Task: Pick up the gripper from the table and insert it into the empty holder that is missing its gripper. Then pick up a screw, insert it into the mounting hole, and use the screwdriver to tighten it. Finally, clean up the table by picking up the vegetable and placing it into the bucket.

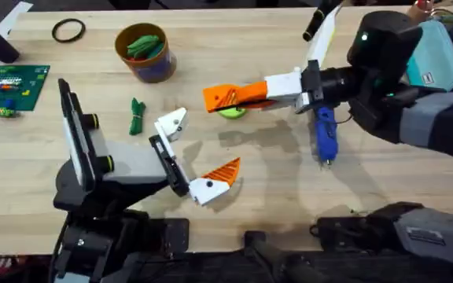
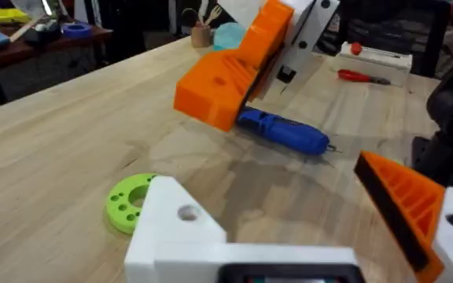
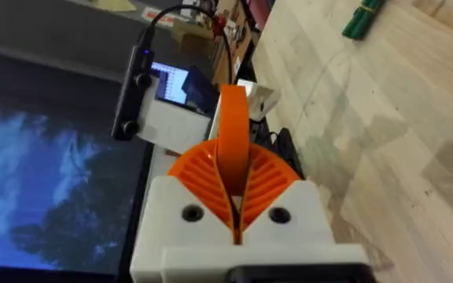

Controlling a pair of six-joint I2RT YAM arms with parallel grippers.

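Reaching leftward above the table, right end effector (image 1: 220, 97) clamped on the gripper (image 1: 228, 96).

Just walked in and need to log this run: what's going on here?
The right gripper is clamped on the loose orange gripper, holding it above the table near the lime-green disc. The empty holder on the left gripper is bare, not yet fitted. The screwdriver lies on the table, and the vegetable lies outside the bucket.

vegetable (image 1: 137, 115) left of empty holder (image 1: 171, 124) | bucket (image 1: 145, 53) behind
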